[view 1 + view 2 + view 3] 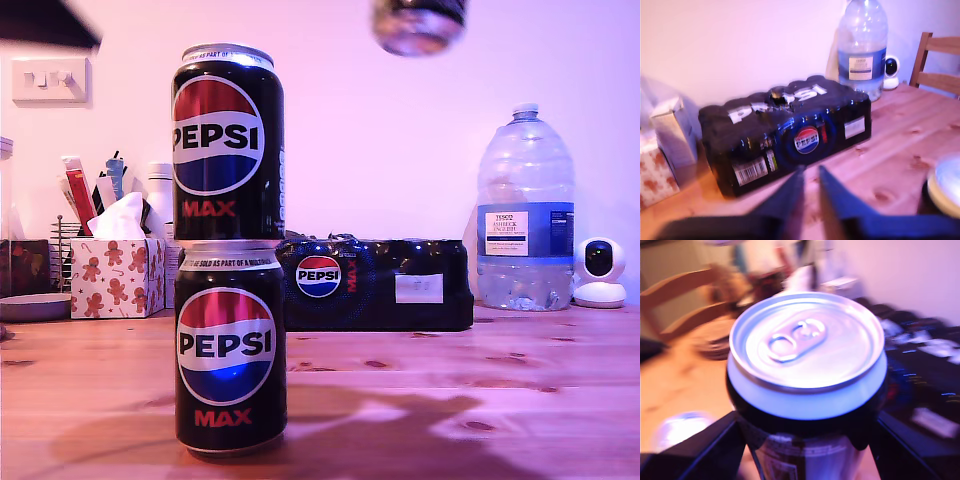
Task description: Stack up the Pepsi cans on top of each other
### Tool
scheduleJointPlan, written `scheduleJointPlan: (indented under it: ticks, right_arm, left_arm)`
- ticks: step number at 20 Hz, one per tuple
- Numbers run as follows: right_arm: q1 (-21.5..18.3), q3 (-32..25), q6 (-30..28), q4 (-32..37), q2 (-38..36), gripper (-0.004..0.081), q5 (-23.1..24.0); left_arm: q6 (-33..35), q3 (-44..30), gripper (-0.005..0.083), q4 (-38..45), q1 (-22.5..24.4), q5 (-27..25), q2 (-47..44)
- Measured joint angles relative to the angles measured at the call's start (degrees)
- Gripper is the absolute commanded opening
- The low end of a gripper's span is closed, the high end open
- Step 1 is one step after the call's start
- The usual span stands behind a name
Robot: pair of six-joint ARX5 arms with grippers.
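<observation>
Two Pepsi cans stand stacked on the table (520, 390) at the exterior view's left: the lower can (230, 350) on the wood, the upper can (228, 145) squarely on its rim, logos facing the camera. Left of the stack sit a tissue box (115, 275) with gingerbread figures and a cluttered holder I can't make out. Behind the stack lies the dark multipack (375, 285), beyond it the big water bottle (525, 215) and a small white camera (600, 272). Up at the frame's top edge, right of the stack, a blurred third can (420, 25) hangs, mostly cut off, its holder unseen there.

The second wrist view fills that in: my second gripper (805, 440) has its jaws clamped on either side of the third can (807, 355), silver lid and pull tab toward the lens; a pale blur below it may be the stack's top. My first gripper (809, 175) shows only in its own view, jaws narrowly parted, empty, pointing at the multipack (790, 135), with the water bottle (862, 47) behind.
</observation>
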Motion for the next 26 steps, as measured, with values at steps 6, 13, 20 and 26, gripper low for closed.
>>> scheduleJointPlan:
  ticks: [6,13,20,26]
  right_arm:
    - [6.4,1.0,0.2,-0.7,0.0,0.0367,-0.9]
    - [11.4,1.3,0.2,0.9,1.4,0.0367,-1.1]
    - [13.9,1.4,0.1,6.5,7.2,0.0367,-1.2]
    - [14.7,3.7,0.1,7.4,10.4,0.0367,-2.1]
  left_arm:
    - [-4.0,-8.0,-0.0016,2.4,0.0,-0.2,-6.3]
    - [-7.2,-12.2,-0.0016,2.7,0.0,-0.2,-8.2]
    - [-7.2,-12.7,-0.0016,3.5,0.0,-0.1,-8.2]
    - [-7.2,-12.7,-0.0016,3.6,0.0,-0.1,-8.2]
